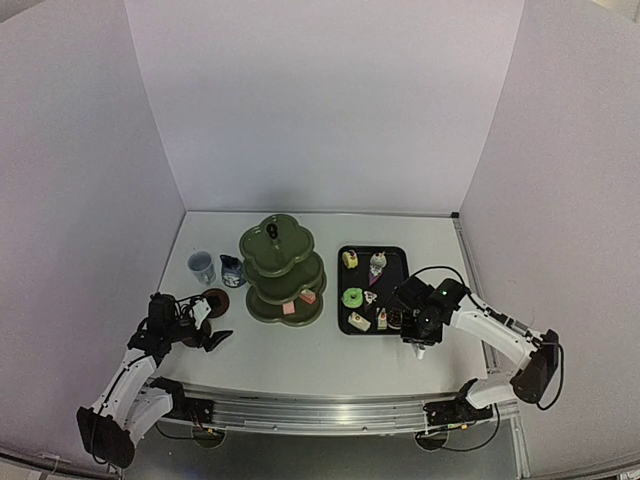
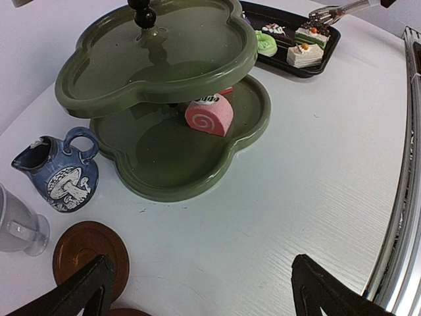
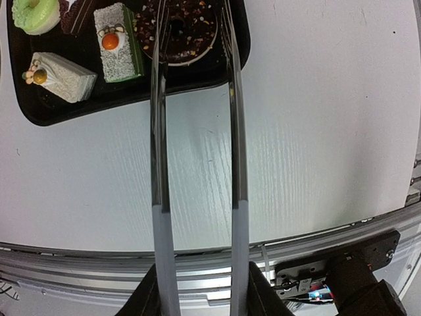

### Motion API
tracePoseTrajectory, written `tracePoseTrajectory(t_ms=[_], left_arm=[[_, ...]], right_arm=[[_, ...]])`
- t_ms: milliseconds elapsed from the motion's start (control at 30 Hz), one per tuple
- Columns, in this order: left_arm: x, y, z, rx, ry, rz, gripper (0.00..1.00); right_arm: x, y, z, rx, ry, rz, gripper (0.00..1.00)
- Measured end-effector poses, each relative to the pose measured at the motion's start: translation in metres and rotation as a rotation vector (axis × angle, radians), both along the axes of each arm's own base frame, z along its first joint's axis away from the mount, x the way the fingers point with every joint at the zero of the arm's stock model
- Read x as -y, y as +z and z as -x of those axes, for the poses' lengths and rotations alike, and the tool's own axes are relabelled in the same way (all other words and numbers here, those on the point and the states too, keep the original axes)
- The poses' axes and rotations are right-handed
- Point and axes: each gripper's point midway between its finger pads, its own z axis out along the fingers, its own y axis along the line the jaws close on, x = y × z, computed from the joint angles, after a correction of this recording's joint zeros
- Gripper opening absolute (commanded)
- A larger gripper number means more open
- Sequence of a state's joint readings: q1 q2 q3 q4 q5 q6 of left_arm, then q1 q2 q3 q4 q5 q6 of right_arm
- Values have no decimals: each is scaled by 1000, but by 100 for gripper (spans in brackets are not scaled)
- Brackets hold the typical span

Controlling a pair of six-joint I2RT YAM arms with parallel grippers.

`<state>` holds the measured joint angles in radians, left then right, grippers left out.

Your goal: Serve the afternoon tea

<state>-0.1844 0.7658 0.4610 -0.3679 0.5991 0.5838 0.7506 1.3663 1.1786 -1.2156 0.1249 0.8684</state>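
Dark green stand (image 1: 283, 270) sits with the black tray (image 1: 396, 268) of pastries (image 1: 352, 297) to its right. Right of the stand, the right gripper (image 3: 200, 289) clamps metal tongs (image 3: 158, 131); left of it, the left gripper (image 2: 202, 260) gapes wide, empty.

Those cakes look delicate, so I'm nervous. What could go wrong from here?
The right gripper holds thin tongs over the chocolate doughnut; it might slip from them, or they may nudge the green-sided slice beside it. The open left gripper hangs near the blue jug and a saucer, so a careless move could knock them.
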Motion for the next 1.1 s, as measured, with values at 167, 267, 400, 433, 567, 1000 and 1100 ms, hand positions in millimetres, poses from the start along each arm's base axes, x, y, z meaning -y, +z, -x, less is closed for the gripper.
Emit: tracePoseTrajectory(t_ms=[167,267,400,433,567,1000,1100], left_arm=[[0,0,0,0,0,0,94],[0,0,0,0,0,0,94],[0,0,0,0,0,0,94],[0,0,0,0,0,0,94],[0,0,0,0,0,0,94],[0,0,0,2,1,0,94],[0,0,0,2,1,0,94]], right_arm=[[5,-11,2,-19,-13,8,34],[6,-17,2,-32,-21,3,27],[3,-19,0,-33,-21,-12,6],[2,-19,-1,-32,-20,-14,2],[1,-19,-2,-29,-16,-19,0],[-5,8,-18,61,28,-41,0],[-3,10,-18,68,32,-31,0]])
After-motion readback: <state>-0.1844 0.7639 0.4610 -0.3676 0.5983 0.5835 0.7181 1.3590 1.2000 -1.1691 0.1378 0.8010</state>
